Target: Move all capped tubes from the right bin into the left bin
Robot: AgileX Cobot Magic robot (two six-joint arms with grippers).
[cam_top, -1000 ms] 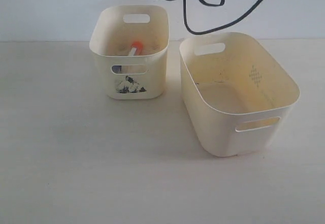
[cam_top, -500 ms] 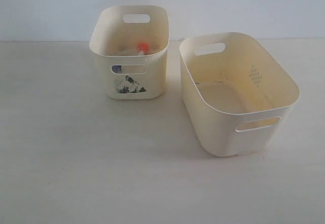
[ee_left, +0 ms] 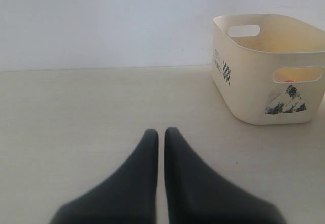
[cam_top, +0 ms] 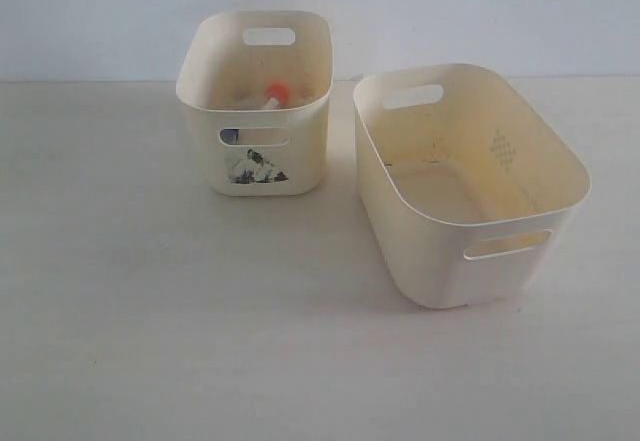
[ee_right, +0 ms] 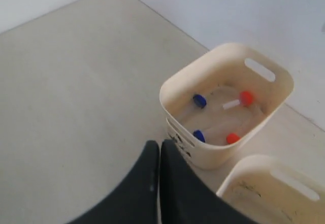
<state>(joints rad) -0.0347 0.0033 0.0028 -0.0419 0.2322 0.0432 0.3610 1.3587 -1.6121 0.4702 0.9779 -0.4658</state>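
Note:
The smaller left bin (cam_top: 300,151) with its black-and-white sticker holds the capped tubes. In the right wrist view, looking down into the left bin (ee_right: 175,89), two blue caps (ee_right: 199,100) (ee_right: 198,135) and two orange caps (ee_right: 246,98) (ee_right: 233,138) lie on its floor. The exterior view shows one orange cap (cam_top: 275,92) over the rim. The larger right bin (cam_top: 560,176) shows a bare floor. My right gripper (ee_right: 159,144) is shut, high above the table beside the left bin. My left gripper (ee_left: 161,131) is shut, low over the table, well apart from the left bin (ee_left: 244,82).
Both bins stand on a pale table (cam_top: 150,311) before a white wall (cam_top: 100,11). The right bin's rim (ee_right: 244,176) shows at the edge of the right wrist view. Neither arm appears in the exterior view.
The dark arm and cable at the top of the exterior view have left the frame. The orange-capped tube in the left bin shifted slightly and settled.

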